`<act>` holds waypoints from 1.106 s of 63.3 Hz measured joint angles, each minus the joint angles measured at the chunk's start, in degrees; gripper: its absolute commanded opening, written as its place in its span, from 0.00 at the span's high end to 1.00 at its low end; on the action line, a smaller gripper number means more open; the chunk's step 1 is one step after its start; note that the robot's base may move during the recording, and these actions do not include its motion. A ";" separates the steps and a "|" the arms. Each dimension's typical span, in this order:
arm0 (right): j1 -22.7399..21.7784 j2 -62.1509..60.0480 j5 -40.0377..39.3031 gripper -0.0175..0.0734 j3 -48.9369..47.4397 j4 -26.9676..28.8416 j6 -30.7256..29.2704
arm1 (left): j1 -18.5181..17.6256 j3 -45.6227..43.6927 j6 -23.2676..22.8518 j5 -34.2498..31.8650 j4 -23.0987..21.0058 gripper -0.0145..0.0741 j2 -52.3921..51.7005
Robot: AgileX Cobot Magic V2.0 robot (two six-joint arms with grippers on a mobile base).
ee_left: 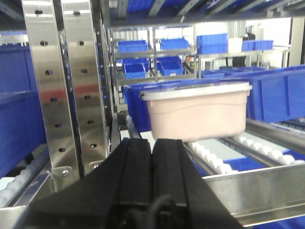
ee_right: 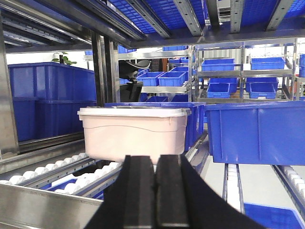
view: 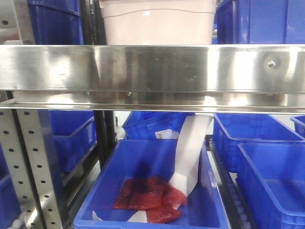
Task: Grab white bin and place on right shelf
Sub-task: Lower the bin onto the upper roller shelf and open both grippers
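Observation:
The white bin is a pale pinkish tub with a white rimmed lid. It stands on the roller tracks of the right shelf, behind the shiny steel front rail. It shows in the left wrist view and in the right wrist view, ahead of both grippers. My left gripper is shut and empty, a little short of the bin. My right gripper is shut and empty, well back from the bin's front wall. Neither gripper shows in the front view.
Blue crates stand right of the bin and further ones on the same level. A blue crate with red packets lies below the rail. Perforated uprights stand at the left. White rollers run under the bin.

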 measured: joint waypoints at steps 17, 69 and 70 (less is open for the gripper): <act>0.00 0.00 0.00 0.73 0.00 0.00 0.00 | 0.00 0.09 0.08 0.00 -0.03 0.97 -0.10; 0.00 0.00 0.00 0.73 0.00 0.00 0.00 | 3.62 19.43 -24.50 -11.73 27.94 0.97 -0.32; 0.00 0.00 0.00 0.73 0.00 0.00 0.00 | 3.62 20.73 -24.50 -13.07 28.10 0.97 -0.32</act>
